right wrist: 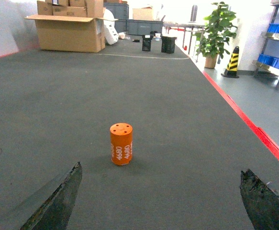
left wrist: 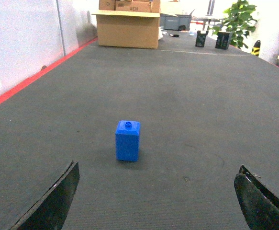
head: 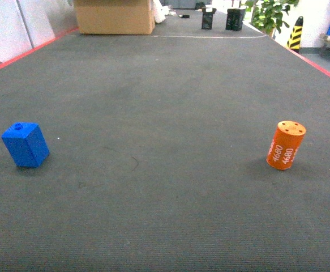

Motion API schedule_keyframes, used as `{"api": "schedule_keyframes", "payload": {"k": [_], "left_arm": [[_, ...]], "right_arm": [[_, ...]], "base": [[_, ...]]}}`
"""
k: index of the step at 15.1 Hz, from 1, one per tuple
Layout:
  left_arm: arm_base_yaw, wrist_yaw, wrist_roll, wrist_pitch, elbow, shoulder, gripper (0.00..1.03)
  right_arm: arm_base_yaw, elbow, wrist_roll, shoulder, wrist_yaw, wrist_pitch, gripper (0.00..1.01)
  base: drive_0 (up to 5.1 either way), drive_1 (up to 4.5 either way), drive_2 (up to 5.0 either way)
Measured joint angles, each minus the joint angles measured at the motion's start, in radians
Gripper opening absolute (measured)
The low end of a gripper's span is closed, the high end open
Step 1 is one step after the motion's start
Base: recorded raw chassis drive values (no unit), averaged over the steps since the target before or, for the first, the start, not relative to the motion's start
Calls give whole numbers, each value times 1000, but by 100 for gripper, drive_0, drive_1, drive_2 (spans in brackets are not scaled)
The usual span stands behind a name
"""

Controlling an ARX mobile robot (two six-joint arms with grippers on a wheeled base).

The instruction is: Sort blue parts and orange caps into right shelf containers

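Blue part upright, left of head frame; orange cap upright at right. Left hand, right hand wide open, empty, each lined up behind its piece for pickup.

Standing upright on the carpet: block far left, cap far right, well apart; cardboard box sitting behind.
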Motion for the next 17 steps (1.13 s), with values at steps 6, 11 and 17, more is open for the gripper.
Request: {"api": "schedule_keyframes", "payload": {"k": [6,11,17], "left_arm": [[0,0,0,0,0,0,98],[0,0,0,0,0,0,98],[0,0,0,0,0,0,98]], "right_arm": [[0,0,0,0,0,0,98],[0,0,0,0,0,0,98],[0,0,0,0,0,0,98]], "base": [[0,0,0],[0,0,0],[0,0,0]]}}
